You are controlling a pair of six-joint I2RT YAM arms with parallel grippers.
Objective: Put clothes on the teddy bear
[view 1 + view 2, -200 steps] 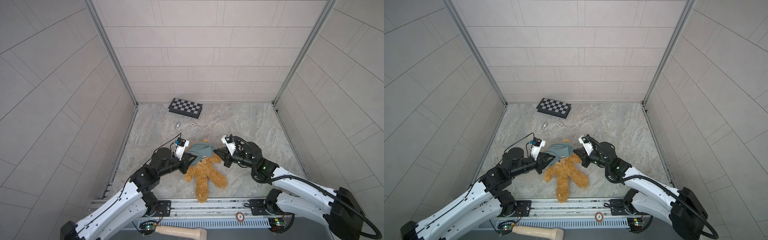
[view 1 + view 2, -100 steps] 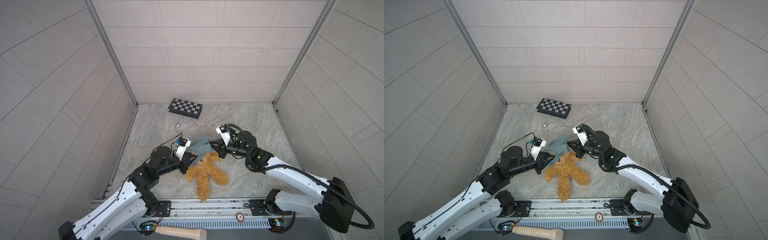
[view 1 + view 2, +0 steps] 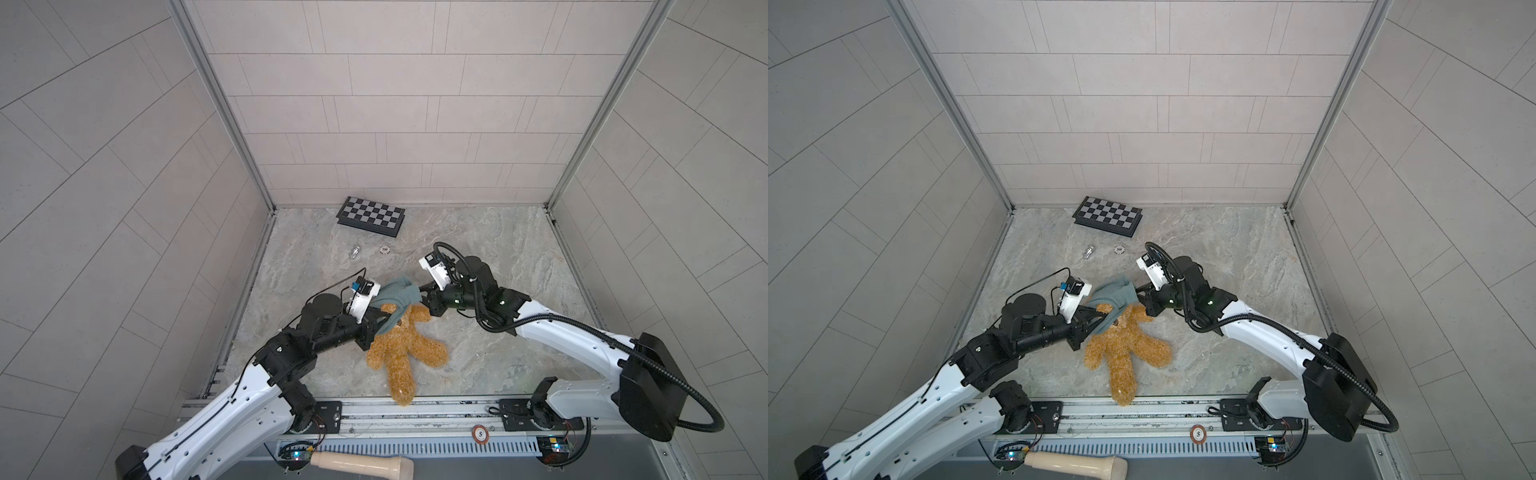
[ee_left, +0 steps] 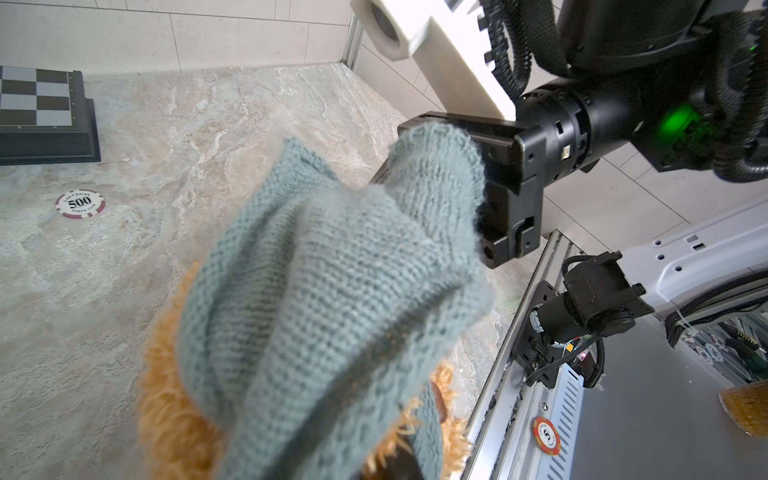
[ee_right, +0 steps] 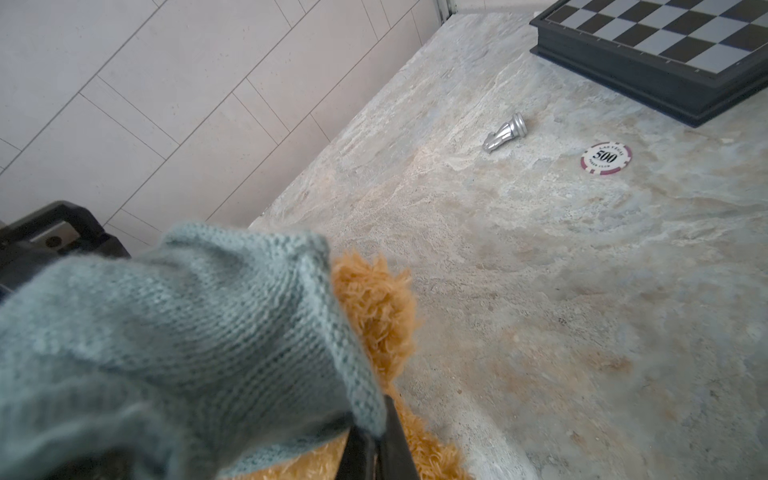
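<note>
Sweater [image 3: 395,293] stretched between left jaws and right jaws, both clamped on it, could slip off bear [image 3: 401,353] if pulled unevenly.

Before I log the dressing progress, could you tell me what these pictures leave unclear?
- The teddy bear: face largely covered by the sweater in both top views.
- The left gripper: fingertips buried under knit, left wrist view.
- The chessboard: cut off by the right wrist view's edge.
</note>
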